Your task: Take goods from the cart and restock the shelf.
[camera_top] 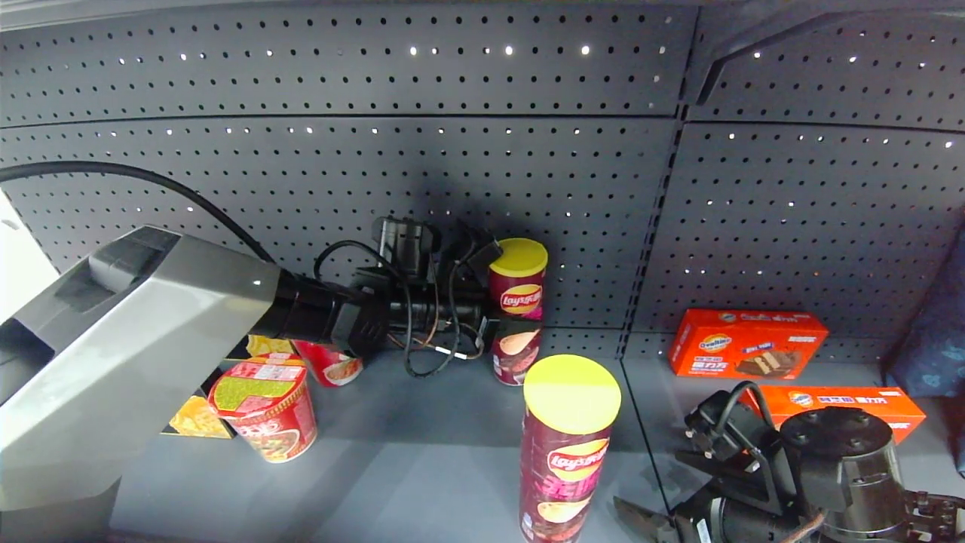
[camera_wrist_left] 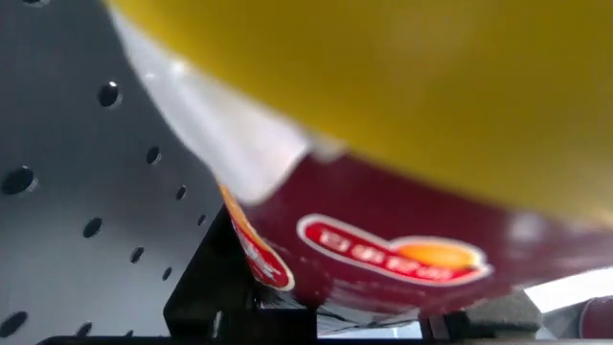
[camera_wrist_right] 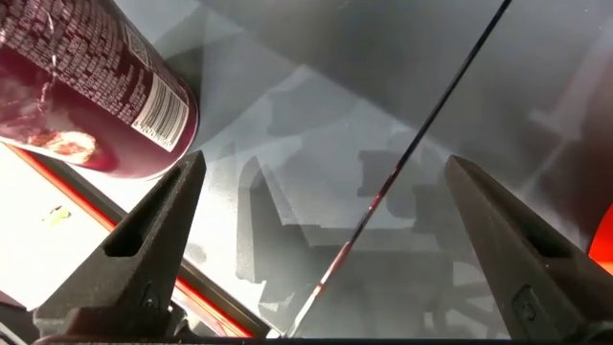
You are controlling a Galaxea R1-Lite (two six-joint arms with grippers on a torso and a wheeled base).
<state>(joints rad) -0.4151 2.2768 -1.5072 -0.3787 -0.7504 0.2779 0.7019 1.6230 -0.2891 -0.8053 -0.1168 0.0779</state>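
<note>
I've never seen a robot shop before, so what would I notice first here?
Probably the tall red chip can with its bright yellow lid, standing at the front of the shelf. Behind it, the left gripper holds a second can near the holed back wall. Two orange boxes lie off to the right.

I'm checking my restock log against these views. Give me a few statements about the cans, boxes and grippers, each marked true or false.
1. The left gripper grips the back can. True.
2. The right gripper is shut on a box. False: it is open and holds nothing.
3. Two orange boxes lie to the right of both cans. True.
4. The front can has a red lid. False: its lid is yellow.
</note>
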